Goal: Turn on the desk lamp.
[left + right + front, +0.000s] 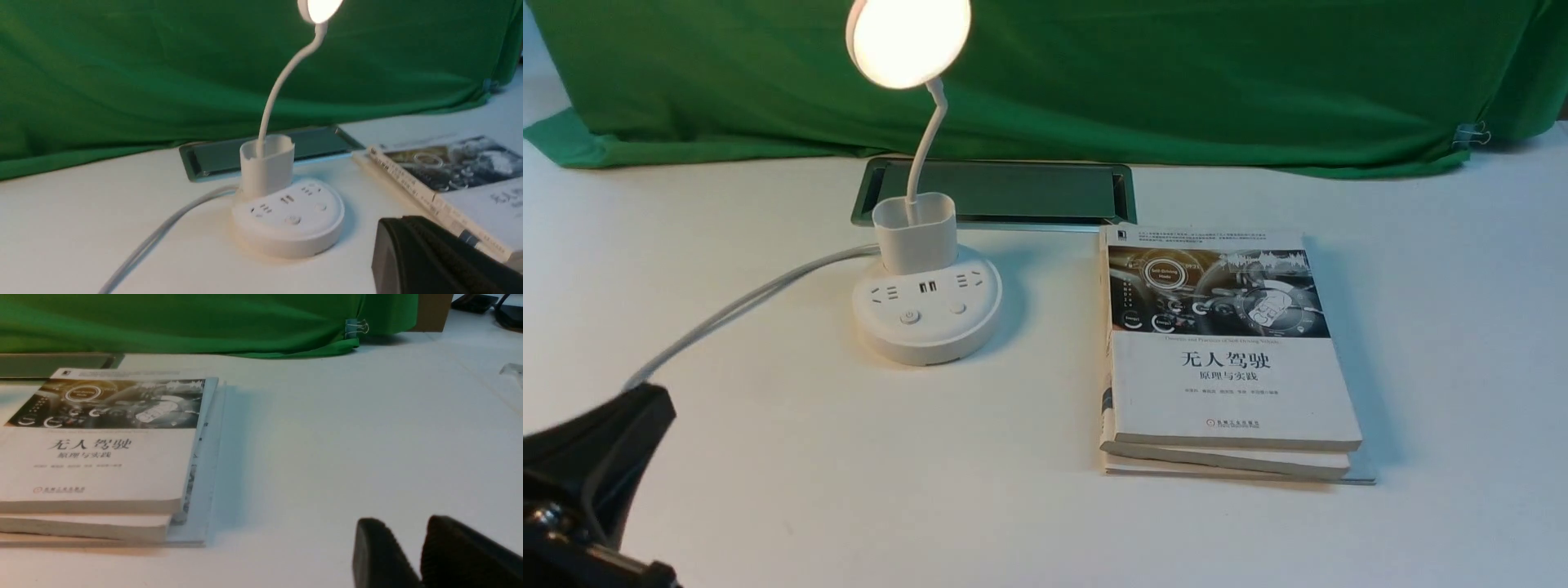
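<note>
On book cover point(1225, 384) — "无人驾驶", "原理与实践" — "Self-Driving Mode".

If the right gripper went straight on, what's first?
Probably the green cloth at the back, though the right gripper's height and tilt are unclear; it might touch the table first.

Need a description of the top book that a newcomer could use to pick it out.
On the white table, right of the glowing desk lamp, is a stack of books. The top book has a dark dashboard photo on its upper half and large Chinese characters below; the others lie mostly hidden beneath it.
</note>
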